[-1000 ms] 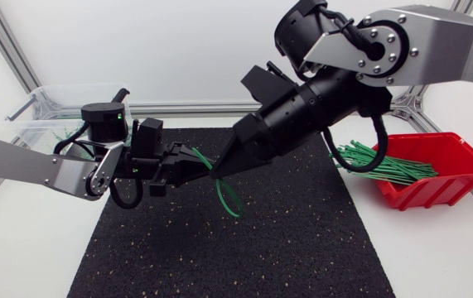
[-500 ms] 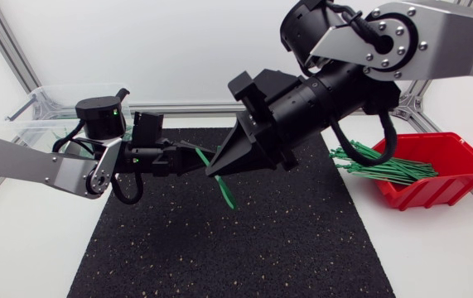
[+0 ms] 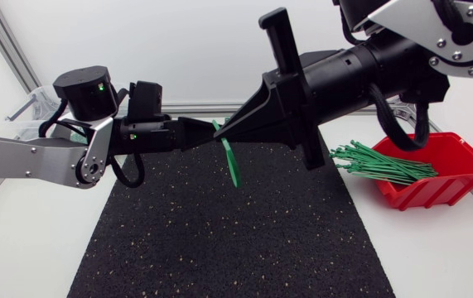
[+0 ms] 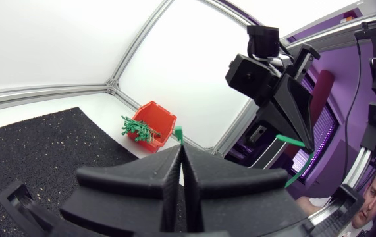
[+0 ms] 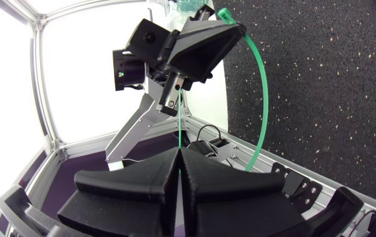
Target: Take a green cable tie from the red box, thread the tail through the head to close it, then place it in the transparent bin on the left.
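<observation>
**Tie out of the box and held by both grippers; closing unconfirmed, binning not yet done**

The left gripper (image 3: 209,132) and the right gripper (image 3: 228,137) meet tip to tip in mid-air above the far middle of the black mat (image 3: 219,240). Each has its fingers pressed together with almost no gap. In the left wrist view a stub of green pokes out between the left gripper's closed fingertips. In the right wrist view a thin green strand runs out from between the right gripper's closed fingers. So both are clamped on the same green cable tie (image 3: 234,163).

From the pinch points the tie hangs down as a narrow strip, clear of the mat. The right wrist view shows it bowing in a long arc from the left gripper's tip back beside the right gripper, which suggests a loop. Whether the tail has passed through the head cannot be told, because the fingers hide that spot.

The red box (image 3: 460,170) sits far to the right with loose green ties (image 3: 381,161) piled in it. The transparent bin (image 3: 33,122) is at the far left, mostly behind the left arm.

As I judge it, the pick is done and the threading is either under way or just finished. Carrying the tie left and dropping it into the bin is what remains.
</observation>
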{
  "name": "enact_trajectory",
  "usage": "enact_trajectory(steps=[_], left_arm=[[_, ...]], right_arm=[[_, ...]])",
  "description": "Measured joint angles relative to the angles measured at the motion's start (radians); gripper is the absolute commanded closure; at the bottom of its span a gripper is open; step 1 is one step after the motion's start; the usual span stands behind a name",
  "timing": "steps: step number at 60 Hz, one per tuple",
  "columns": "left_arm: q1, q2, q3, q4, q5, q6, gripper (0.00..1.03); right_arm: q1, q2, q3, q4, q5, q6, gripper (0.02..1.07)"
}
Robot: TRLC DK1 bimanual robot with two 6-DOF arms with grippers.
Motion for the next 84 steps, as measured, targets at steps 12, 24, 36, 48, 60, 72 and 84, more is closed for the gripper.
enact_trajectory(steps=[12,24,36,48,60,72,84], left_arm=[[-0.015,-0.008,0.002,0.001,-0.064,-0.034,1.00],[-0.018,-0.006,0.002,0.031,-0.109,-0.078,1.00],[-0.018,0.004,0.002,0.075,-0.122,-0.130,1.00],[-0.014,0.005,0.002,0.127,-0.131,-0.185,1.00],[0.002,0.003,0.002,0.142,-0.135,-0.225,1.00],[0.003,-0.024,-0.024,0.143,-0.135,-0.238,1.00],[0.002,-0.092,-0.060,0.142,-0.135,-0.254,1.00]], right_arm=[[-0.018,-0.002,-0.002,0.022,-0.023,0.077,1.02],[-0.018,-0.002,-0.003,0.024,-0.037,0.111,1.02],[-0.018,-0.001,-0.003,0.061,-0.037,0.149,1.02],[-0.018,0.011,-0.003,0.129,-0.036,0.214,1.02],[-0.018,0.031,-0.003,0.161,-0.037,0.265,1.02],[-0.048,0.031,-0.004,0.185,-0.040,0.289,1.02],[-0.071,0.027,-0.012,0.209,-0.040,0.312,1.02]])
